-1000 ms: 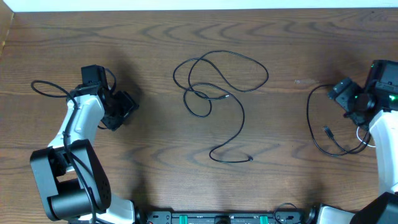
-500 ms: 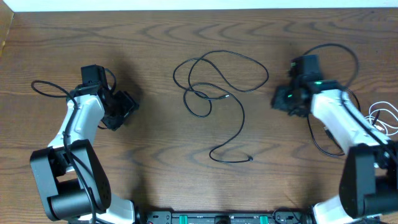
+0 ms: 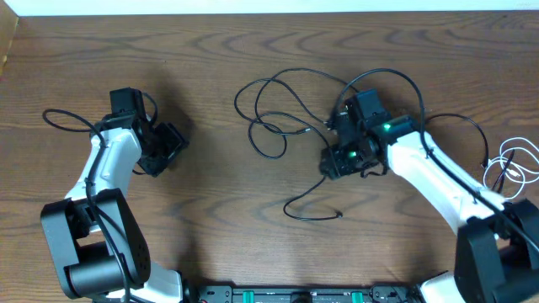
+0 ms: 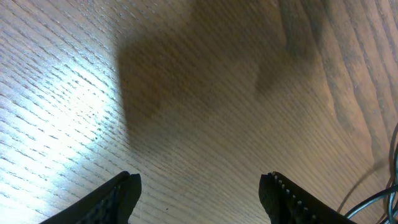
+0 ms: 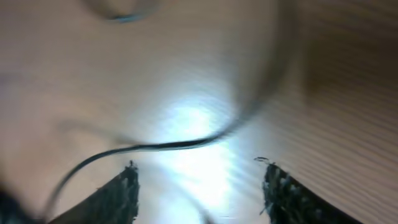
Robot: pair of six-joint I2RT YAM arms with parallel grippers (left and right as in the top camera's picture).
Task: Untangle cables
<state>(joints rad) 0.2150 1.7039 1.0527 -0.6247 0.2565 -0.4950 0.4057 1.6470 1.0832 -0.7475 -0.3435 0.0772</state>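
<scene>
Cables [image 3: 268, 124] on wood-grain table [image 3: 210, 210]

Nothing can be read in any view: no words, labels, brand marks, numbers or signs. The brown wood-grain worktop [image 3: 210, 252] shows only its grain, and the right wrist view is too blurred to make out any print.

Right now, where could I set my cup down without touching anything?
Bare wood lies between the left gripper and the cable tangle, and along the far edge of the table. It is crowded where the right gripper hangs over the tangle, and near the white cord.
</scene>
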